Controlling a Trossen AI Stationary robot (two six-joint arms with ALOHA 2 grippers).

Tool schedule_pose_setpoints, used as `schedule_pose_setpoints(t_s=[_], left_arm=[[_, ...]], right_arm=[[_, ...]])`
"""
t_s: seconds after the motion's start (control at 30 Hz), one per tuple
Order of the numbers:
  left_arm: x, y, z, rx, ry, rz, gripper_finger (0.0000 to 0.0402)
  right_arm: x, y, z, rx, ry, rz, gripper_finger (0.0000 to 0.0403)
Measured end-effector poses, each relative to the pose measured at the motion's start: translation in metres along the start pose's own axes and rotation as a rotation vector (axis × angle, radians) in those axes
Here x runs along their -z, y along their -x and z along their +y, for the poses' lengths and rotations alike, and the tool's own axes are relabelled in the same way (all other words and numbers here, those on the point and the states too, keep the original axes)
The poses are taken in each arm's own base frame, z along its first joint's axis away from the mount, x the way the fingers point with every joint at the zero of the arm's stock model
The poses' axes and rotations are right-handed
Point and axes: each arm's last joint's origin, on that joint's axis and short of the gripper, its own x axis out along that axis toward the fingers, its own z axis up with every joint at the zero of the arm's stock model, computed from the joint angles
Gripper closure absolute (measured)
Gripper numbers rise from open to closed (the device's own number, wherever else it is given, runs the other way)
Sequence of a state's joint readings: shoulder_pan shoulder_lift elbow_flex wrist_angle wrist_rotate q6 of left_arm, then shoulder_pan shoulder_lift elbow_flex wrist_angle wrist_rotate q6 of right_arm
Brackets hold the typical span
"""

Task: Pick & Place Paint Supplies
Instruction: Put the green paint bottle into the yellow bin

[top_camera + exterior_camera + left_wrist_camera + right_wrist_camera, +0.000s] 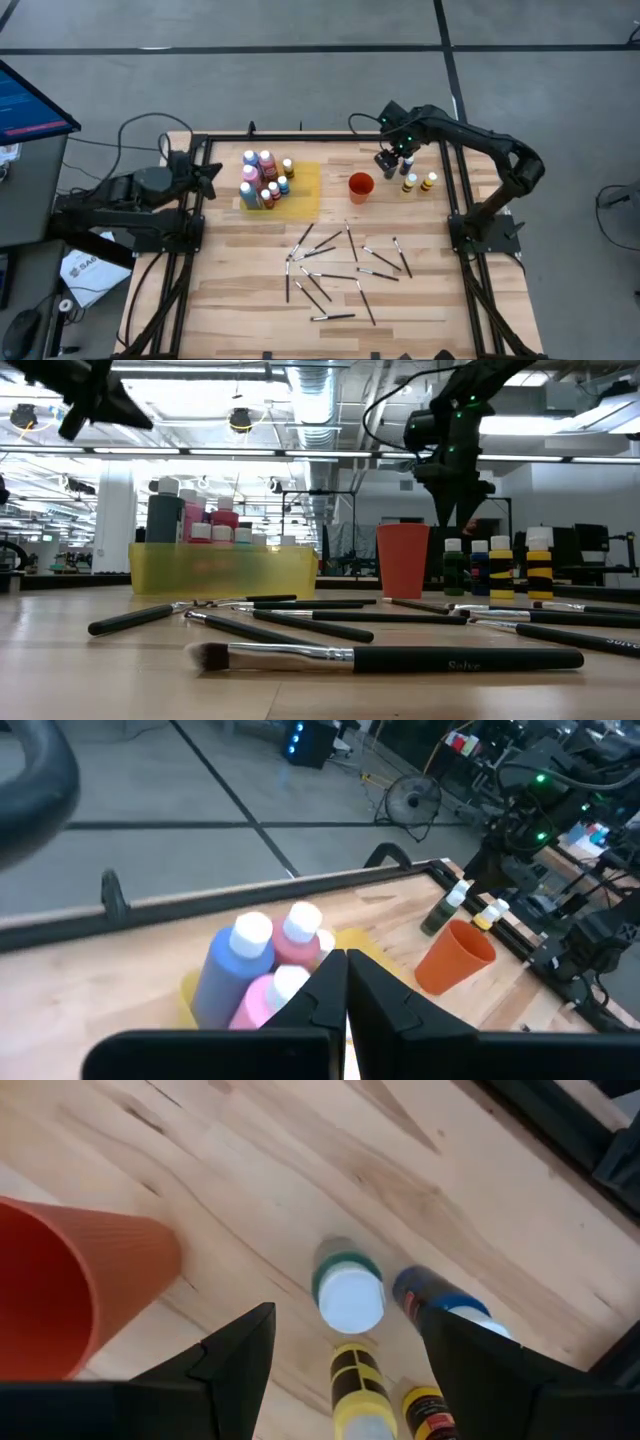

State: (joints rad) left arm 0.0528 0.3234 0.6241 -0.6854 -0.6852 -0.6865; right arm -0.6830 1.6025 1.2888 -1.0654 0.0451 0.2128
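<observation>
Pale-capped paint bottles (pixel 262 178), scattered brushes (pixel 335 268)

I am looking down at a slant through the high camera, taking in the whole table (pixel 330 290) from well above, with floor showing on every side. The low camera is sitting at tabletop level, facing level across the brushes (pixel 390 657) into the room. The left wrist camera is looking past its own closed fingers (pixel 345 990), close over the bottles (pixel 255 965), toward the far rail. The right wrist camera is pointing steeply down, very near four bottles (pixel 350 1295). All four views are sharing the orange cup (pixel 360 186).
</observation>
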Motion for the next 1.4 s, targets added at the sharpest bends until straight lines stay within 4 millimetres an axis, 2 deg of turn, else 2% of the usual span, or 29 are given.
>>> schedule_pose_setpoints(t_s=[0.23,0.53,0.73,0.87,1.13,1.4], left_arm=[[0.038,-0.014,0.016,-0.008,0.062,0.006,0.0401],[0.063,-0.023,0.028,0.006,0.078,-0.002,0.0401],[0.077,-0.027,0.033,0.029,0.075,0.024,0.0401],[0.088,-0.032,0.037,0.017,0.061,0.038,0.0401],[0.1,-0.038,0.04,0.002,0.049,0.054,0.0401],[0.104,-0.04,0.041,0.013,0.038,0.071,0.0401]], right_arm=[[-0.003,-0.014,0.002,0.01,0.007,0.051,0.0155],[-0.007,-0.032,0.004,0.019,0.02,0.107,0.0155],[-0.008,-0.037,0.004,0.02,0.036,0.119,0.0156],[-0.008,-0.037,0.004,0.021,0.034,0.119,0.0184],[-0.008,-0.037,0.002,0.025,0.028,0.121,0.0297],[-0.011,-0.033,0.002,0.024,0.034,0.114,0.0299]])
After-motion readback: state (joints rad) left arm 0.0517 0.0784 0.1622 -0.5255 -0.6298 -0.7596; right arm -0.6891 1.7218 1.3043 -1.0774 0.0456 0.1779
